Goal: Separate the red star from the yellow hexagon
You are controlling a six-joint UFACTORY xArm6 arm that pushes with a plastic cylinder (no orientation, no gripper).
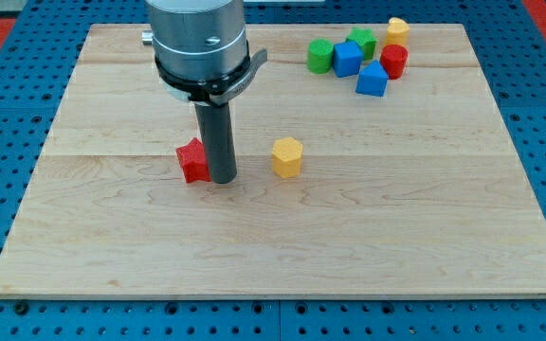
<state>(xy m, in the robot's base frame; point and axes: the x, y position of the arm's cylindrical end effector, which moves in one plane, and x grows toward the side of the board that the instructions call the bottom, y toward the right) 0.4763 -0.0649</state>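
No legible text, label or number anywhere

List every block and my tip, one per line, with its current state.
red star: flat on the board, against my tip's left side in the view.
my tip: down on the board, between the red star and the yellow hexagon.
yellow hexagon: upright, alone, apart from my tip.
green, blue and red blocks: clustered at the view's top right, untouched.
yellow block: at the cluster's top edge.
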